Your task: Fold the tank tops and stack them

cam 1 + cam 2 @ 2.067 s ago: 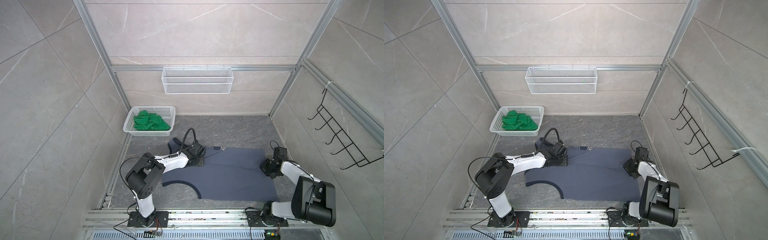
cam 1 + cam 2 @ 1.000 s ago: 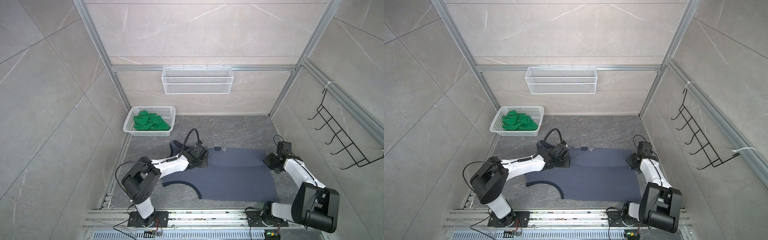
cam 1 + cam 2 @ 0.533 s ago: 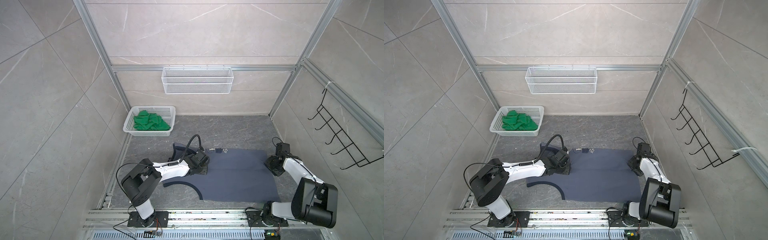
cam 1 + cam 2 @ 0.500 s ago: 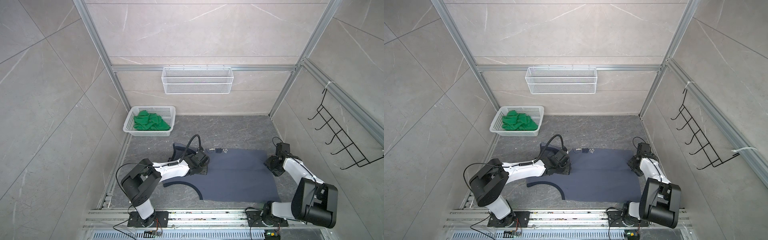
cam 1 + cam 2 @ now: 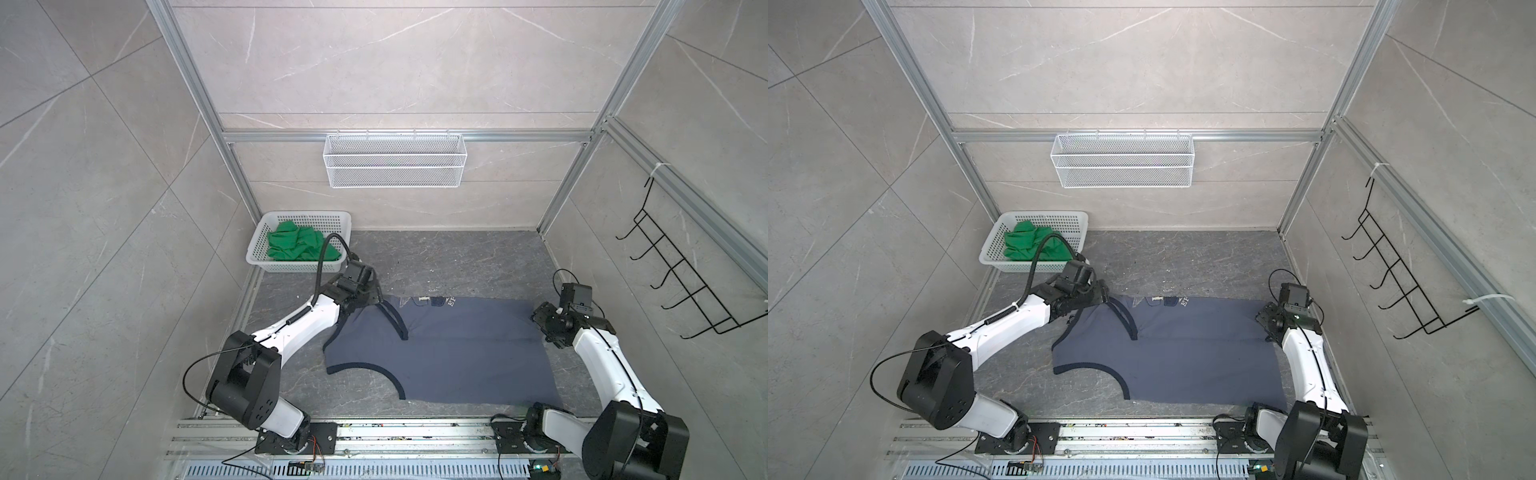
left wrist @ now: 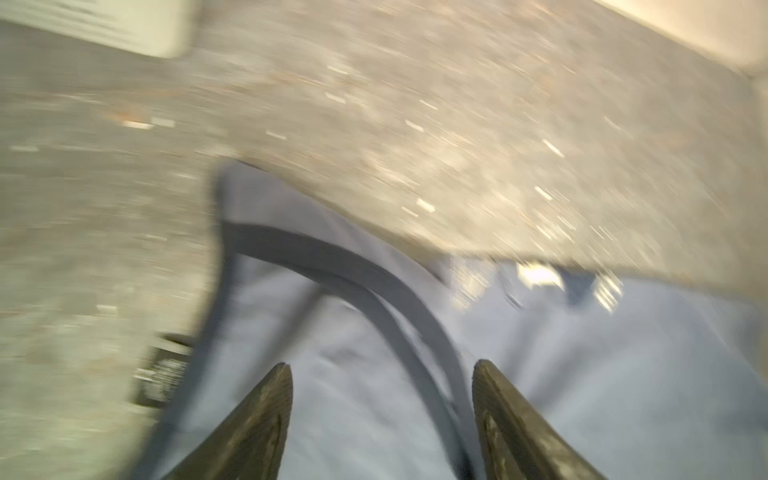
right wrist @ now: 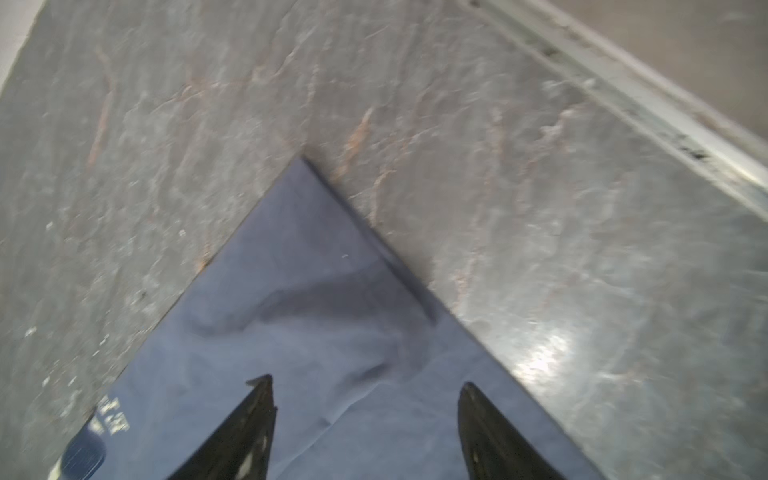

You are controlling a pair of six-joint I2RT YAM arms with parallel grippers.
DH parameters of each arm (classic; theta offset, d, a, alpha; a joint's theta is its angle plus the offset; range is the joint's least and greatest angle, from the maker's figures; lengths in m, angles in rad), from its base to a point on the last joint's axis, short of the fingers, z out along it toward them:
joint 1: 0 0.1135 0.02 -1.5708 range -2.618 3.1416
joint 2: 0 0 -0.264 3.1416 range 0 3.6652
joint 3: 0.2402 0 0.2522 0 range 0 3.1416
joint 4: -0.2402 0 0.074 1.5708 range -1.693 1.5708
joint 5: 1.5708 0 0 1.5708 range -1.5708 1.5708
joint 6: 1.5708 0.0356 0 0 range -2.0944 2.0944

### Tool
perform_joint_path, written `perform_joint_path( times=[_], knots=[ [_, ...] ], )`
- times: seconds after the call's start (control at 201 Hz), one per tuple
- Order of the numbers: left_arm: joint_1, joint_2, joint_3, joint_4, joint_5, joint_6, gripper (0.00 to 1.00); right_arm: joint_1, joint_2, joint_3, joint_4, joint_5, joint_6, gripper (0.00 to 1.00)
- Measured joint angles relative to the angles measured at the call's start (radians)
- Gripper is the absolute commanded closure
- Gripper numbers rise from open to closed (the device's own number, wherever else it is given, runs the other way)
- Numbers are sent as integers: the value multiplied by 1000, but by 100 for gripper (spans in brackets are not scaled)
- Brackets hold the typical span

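Observation:
The slate-blue tank top (image 5: 449, 357) (image 5: 1175, 353) lies flat on the dark floor in both top views, with white lettering at its far edge. My left gripper (image 5: 376, 297) (image 5: 1104, 297) hovers open over its far-left strap end. In the left wrist view the gripper (image 6: 382, 365) has only cloth and dark trim (image 6: 353, 270) under it. My right gripper (image 5: 536, 318) (image 5: 1260, 318) stands open over the far-right corner, and the right wrist view shows that gripper (image 7: 365, 380) above the corner (image 7: 311, 291), holding nothing. The green tank top (image 5: 299, 247) (image 5: 1034, 245) lies crumpled in the basket.
The white perforated basket (image 5: 307, 214) stands at the far left corner, just behind the left gripper. A white wire basket (image 5: 395, 166) hangs on the back wall and a black hook rack (image 5: 685, 286) on the right wall. Bare floor lies behind the blue top.
Both grippers have opened wider and let go of the blue top's far edge. The left gripper has drawn back towards the far left; the top now lies still.

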Motion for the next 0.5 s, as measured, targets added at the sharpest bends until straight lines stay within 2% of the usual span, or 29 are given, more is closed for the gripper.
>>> perform_joint_path(
  times=[0.124, 0.314, 0.498],
  knots=[
    [79, 105, 20, 0, -14, 0, 31, 35, 31, 0, 44, -68, -9, 29],
    [109, 231, 72, 6, -18, 8, 35, 71, 99, 0, 85, -126, -15, 29],
    [119, 279, 102, 41, -18, 19, 49, 72, 113, -6, 109, -142, -14, 29]
  ],
)
